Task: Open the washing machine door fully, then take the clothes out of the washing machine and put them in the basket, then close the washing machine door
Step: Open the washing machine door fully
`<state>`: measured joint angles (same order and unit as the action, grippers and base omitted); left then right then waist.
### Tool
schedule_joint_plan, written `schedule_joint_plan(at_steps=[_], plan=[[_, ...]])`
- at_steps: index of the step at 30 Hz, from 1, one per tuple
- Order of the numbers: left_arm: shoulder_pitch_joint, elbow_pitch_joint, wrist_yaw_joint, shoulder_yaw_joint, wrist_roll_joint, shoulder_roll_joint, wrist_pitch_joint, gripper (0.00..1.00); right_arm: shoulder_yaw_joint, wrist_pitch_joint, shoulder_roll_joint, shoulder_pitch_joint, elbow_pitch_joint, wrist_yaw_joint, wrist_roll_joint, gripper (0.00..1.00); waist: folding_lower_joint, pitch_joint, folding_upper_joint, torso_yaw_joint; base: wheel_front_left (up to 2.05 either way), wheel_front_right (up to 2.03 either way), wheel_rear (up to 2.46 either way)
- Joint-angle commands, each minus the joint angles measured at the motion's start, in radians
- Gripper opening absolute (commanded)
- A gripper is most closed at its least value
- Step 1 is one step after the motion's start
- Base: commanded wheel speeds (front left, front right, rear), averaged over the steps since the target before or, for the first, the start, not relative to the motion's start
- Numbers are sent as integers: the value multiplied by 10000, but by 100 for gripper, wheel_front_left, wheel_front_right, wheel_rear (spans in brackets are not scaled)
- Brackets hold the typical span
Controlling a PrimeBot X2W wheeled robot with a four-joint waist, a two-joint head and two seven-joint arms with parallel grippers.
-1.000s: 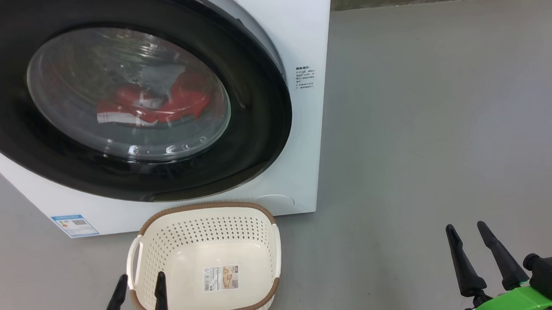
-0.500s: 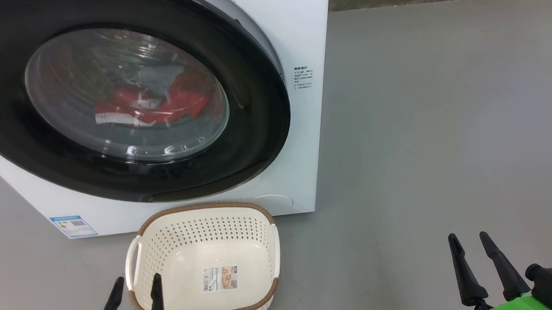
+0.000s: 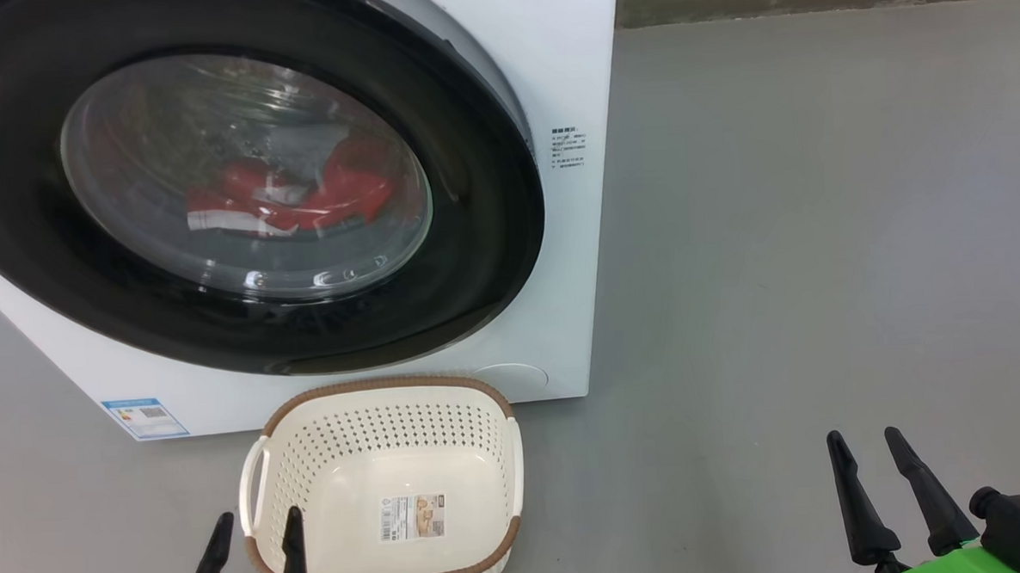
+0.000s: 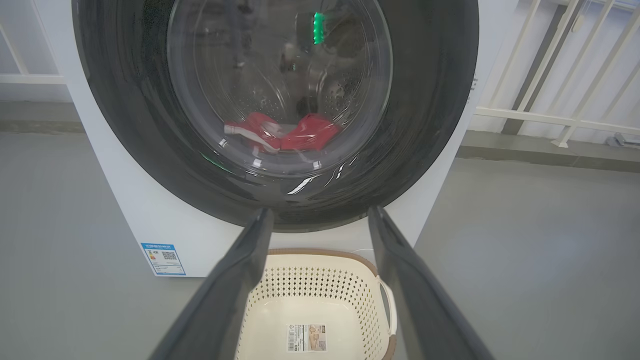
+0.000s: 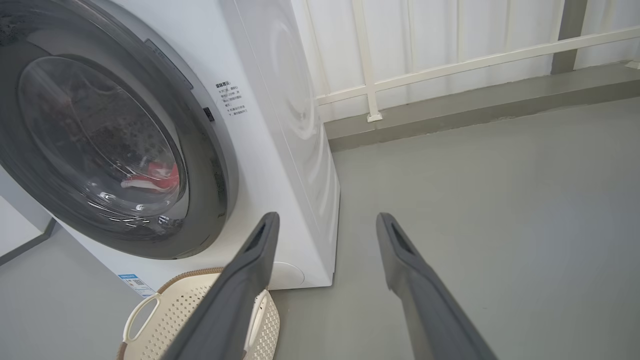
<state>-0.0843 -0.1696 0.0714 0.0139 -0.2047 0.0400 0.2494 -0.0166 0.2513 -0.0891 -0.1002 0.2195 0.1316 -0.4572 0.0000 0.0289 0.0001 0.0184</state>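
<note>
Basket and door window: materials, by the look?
Cream perforated rectangular basket: likely moulded plastic, matte, uniform holes; brown rim looks woven, probably moulded. Round door's bulging clear window: glass or clear plastic, glossy, sharp highlights.

Door [image 5: 107, 150] shut, clothes [image 5: 152, 179] inside, R tool [image 5: 327, 216] open.

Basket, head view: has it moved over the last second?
No. The basket sits as before against the blue sticker on the washer; the whole picture shifted, so the camera moved.

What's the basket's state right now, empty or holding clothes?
Empty: the basket shows its bare bottom and sticker; the clothes lie inside the washing machine, behind the washing machine door.
</note>
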Motion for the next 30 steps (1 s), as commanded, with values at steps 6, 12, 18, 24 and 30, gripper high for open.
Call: schedule_joint_plan(at_steps=[6, 12, 18, 24, 30], plan=[[80, 196, 61, 202, -66, 102, 124, 100, 494, 105, -54, 404, -449, -9, -603, 0, 0, 16, -1, 90, 0, 0, 0], [170, 191, 95, 31, -100, 102, 124, 100, 1023, 105, 50, 1367, -537, -9, -1886, 0, 0, 151, -1, 177, 0, 0, 0], [469, 207, 84, -219, -200, 102, 124, 100, 1619, 105, -20, 2770, -619, -9, -3588, 0, 0, 519, -1, 411, 0, 0, 0], [721, 167, 102, -491, -288, 102, 124, 100, 1994, 105, -414, 4034, -682, -9, -4638, 0, 0, 938, -1, 714, 0, 0, 0], [1128, 207, 75, -675, -398, 102, 124, 100, 2589, 105, -731, 5352, -549, -9, -5984, 0, 0, 1624, -1, 930, 0, 0, 0]])
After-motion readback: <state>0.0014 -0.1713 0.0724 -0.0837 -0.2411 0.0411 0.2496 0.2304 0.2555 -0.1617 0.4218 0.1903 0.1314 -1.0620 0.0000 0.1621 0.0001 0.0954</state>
